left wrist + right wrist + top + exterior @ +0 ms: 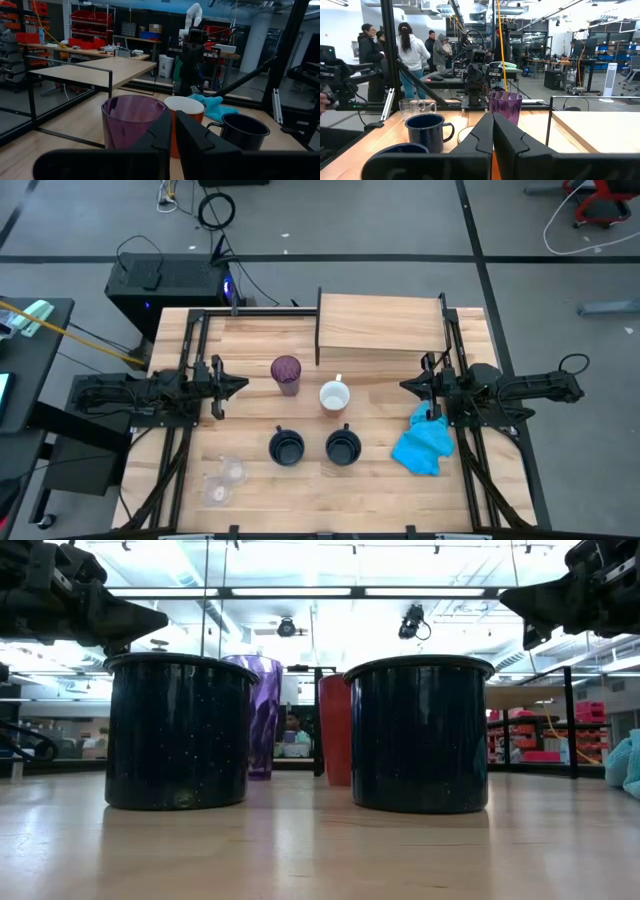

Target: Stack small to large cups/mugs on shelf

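From the high view I see nothing stacked yet: the light wooden shelf board with thin black uprights [382, 326] sits at the far side of the slatted wooden tabletop [270, 500] with nothing on it. Tall translucent purple tumbler [286, 373] and orange mug with white inside [334, 396] stand just in front of it, the two dark navy mugs [287, 447] [343, 446] side by side nearer the front, the two small clear plastic cups [224, 481] at the front left, well apart from the rest. Left gripper [238, 386] hangs at the left edge, right gripper [407, 385] at the right edge above a crumpled bright blue cloth [424, 444]; both point inward, holding nothing, which I read as parked start poses. Low view: the navy mugs fill the frame, upright and apart, tumbler and orange mug showing in the gap between them; both arms sit high at the upper corners, clear of everything. Left wrist view: fingers [162, 129] pressed narrow, nothing between them, aimed at tumbler and orange mug, shelf beyond. Right wrist view: fingers [484, 131] likewise closed and empty, two navy mugs and the clear cups off to the side, people standing in the room behind. My guess is that the clear cups go first, since they are smallest.
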Controlling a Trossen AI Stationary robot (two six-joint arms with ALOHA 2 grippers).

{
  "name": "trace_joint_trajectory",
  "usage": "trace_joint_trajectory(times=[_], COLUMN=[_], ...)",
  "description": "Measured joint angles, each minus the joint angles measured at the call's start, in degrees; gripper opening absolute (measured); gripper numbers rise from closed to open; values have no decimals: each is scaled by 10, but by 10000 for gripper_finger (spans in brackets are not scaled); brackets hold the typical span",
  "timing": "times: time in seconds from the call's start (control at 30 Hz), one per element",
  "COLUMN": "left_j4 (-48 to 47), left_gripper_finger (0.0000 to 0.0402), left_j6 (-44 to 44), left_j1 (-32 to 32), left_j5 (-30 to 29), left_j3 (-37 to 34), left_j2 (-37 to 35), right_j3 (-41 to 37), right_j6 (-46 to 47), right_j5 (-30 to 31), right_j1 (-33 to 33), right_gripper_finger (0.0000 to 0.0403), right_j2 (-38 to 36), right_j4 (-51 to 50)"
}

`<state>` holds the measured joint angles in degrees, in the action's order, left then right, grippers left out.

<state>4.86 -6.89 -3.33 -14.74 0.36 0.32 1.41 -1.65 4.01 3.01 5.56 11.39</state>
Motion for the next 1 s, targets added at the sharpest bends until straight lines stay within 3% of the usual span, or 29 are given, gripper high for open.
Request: trace_joint_trajectory(times=[0.27, 0.57, 1.0], left_j4=[0, 9, 14], left_gripper_finger=[40, 31, 37], left_j6=[-6, -183, -234], left_j1=[0, 0, 0], left_j5=[0, 0, -23], left_j3=[0, 0, 0], left_j2=[0, 0, 0], right_j3=[0, 0, 0], right_j6=[0, 8, 49], right_j5=[0, 0, 15], right_j1=[0, 0, 0], right_gripper_finger=[16, 16, 16], right_j2=[0, 0, 0], right_j4=[0, 3, 11])
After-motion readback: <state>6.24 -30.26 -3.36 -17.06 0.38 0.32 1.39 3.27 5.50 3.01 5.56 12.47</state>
